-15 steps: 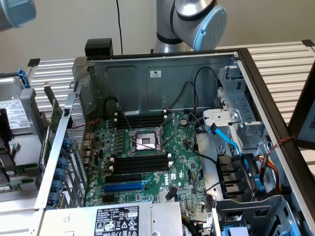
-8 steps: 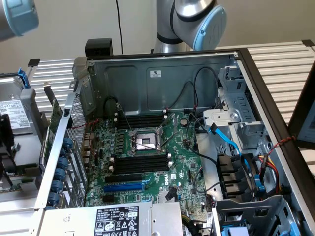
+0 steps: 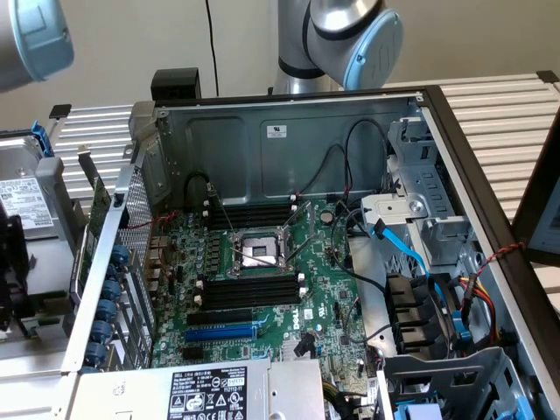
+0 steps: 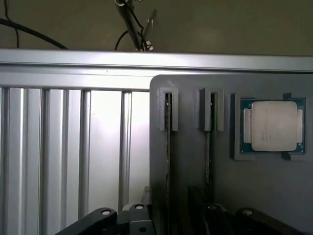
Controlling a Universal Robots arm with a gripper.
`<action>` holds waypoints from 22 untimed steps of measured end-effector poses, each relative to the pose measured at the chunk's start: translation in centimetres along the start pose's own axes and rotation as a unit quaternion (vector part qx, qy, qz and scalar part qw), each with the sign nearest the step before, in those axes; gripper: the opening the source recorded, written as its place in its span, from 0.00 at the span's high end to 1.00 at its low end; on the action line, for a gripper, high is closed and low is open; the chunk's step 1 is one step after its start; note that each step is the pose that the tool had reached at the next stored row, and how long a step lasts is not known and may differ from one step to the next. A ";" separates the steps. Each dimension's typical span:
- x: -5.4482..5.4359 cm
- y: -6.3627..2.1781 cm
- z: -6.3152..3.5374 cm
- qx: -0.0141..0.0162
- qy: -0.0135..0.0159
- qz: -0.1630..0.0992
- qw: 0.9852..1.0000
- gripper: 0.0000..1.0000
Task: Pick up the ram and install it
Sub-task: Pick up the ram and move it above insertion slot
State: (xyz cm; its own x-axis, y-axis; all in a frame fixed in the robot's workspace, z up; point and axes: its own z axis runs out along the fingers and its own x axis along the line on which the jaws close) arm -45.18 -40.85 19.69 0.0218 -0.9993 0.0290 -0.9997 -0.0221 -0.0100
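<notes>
In the wrist view a grey holder (image 4: 190, 161) lies on a ribbed metal table. Two narrow slots are cut into it, and a thin dark stick stands on edge in each: one ram (image 4: 167, 147) and a second ram (image 4: 211, 147). Only their edges show, so no label or chips can be seen. My gripper (image 4: 171, 218) hangs over the holder, open, with its dark fingers (image 4: 105, 218) on either side of the first slot's line and touching nothing. In the exterior view the motherboard's black memory slots (image 3: 249, 290) lie beside the CPU socket (image 3: 258, 252).
A CPU chip (image 4: 274, 126) sits in a recess of the holder. The open PC case (image 3: 289, 140) has tall metal walls, drive cages and cables (image 3: 420, 262) at the exterior view's right, and a blue expansion slot (image 3: 219, 333). An arm joint (image 3: 31, 39) is at the upper left.
</notes>
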 end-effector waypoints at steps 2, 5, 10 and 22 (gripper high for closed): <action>0.0 0.01 0.12 0.000 0.000 0.000 1.000 0.73; 0.0 0.00 -0.49 0.000 0.000 0.000 1.000 0.84; 0.1 -0.02 -2.75 0.000 0.000 0.000 1.000 0.87; 0.6 -0.25 -8.17 0.000 0.000 0.000 1.000 0.87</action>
State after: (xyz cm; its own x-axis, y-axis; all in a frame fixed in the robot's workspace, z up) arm -45.01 -41.23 27.87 0.0217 -0.9993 0.0290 -0.9997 -0.0220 -0.0101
